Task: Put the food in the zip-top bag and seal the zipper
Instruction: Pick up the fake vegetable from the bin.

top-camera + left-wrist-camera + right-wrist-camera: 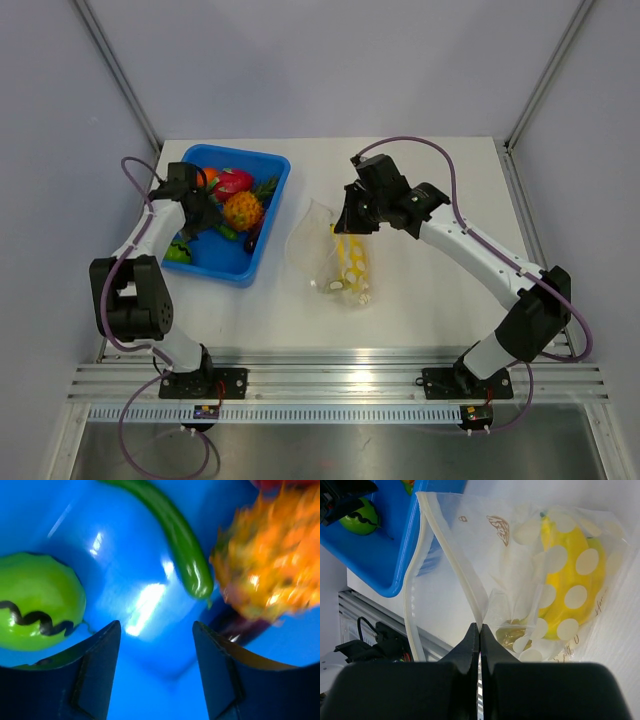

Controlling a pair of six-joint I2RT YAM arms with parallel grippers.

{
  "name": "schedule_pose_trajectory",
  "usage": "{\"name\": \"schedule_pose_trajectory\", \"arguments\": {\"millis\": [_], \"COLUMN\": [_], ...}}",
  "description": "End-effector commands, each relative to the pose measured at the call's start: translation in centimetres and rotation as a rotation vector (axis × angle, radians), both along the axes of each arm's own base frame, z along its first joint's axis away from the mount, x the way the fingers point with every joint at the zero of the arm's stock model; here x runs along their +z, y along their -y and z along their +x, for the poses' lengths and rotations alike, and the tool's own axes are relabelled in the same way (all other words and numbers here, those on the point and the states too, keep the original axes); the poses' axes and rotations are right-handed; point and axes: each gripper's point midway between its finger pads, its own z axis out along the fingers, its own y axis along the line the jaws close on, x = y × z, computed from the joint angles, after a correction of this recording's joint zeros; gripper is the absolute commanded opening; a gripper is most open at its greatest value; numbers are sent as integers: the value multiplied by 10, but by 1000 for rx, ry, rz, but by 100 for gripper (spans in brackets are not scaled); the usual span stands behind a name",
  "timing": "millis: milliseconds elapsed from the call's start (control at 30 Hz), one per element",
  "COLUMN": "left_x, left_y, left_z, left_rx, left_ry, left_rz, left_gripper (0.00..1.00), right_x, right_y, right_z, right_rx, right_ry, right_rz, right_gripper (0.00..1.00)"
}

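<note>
Top external: left pincer (197, 215) low inside blue bin (225, 265), jaws apart, gripping nothing, bare bin floor between them. Green chili (185, 555) just off fingertips, green round piece (40, 600) on near side, orange spiky piece (265, 575) to right. Right pincer (479, 629) clamped tight on zipper (451, 555) at mouth of zip-top bag (312, 235), just right of bin wall. Yellow food (570, 580) inside bag. Bare table (440, 180) right of and beyond bag.
</note>
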Motion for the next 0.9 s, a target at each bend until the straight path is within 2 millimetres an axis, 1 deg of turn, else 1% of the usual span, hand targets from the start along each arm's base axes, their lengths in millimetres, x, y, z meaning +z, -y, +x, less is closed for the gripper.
{"name": "schedule_pose_trajectory", "arguments": {"millis": [0,33,100,133,200,233,300,467,567,600,667,733,800,833,867], "left_x": [18,10,12,7,6,-3,-7,-34,-44,-51,-56,-60,-62,-63,-62], "left_y": [-18,-20,-27,-28,-33,-34,-33,-32,-30,-31,-30,-30,-30,-29,-30], "left_z": [39,43,49,50,57,58,64,62,60,58,57,56,57,56,56], "left_rx": [174,212,267,285,324,328,344,386,394,406,404,403,398,397,395], "left_ry": [128,109,114,104,115,91,83,32,-3,-26,-42,-53,-57,-67,-67], "left_rz": [20,18,32,37,46,51,43,26,19,24,22,24,25,23,28], "left_gripper": [67,69,76,78,78,79,79,78,78,78,78,76,71,63,59], "right_x": [20,19,20,19,18,18,15,13,17,18,20,20,20,20,20], "right_y": [-9,-9,-9,-9,-9,-9,-10,-10,-9,-9,-9,-8,-8,-8,-8], "right_z": [1,0,0,0,-1,-1,-3,-5,-8,-8,-8,-8,-9,-9,-10], "right_rx": [46,48,54,53,53,54,58,58,60,61,57,53,52,52,51], "right_ry": [55,52,57,56,54,53,41,28,33,35,39,40,34,34,32], "right_rz": [39,37,36,35,35,38,40,51,60,62,64,64,66,70,72], "right_gripper": [0,0,0,0,0,0,0,0,0,0,0,0,0,0,0]}}
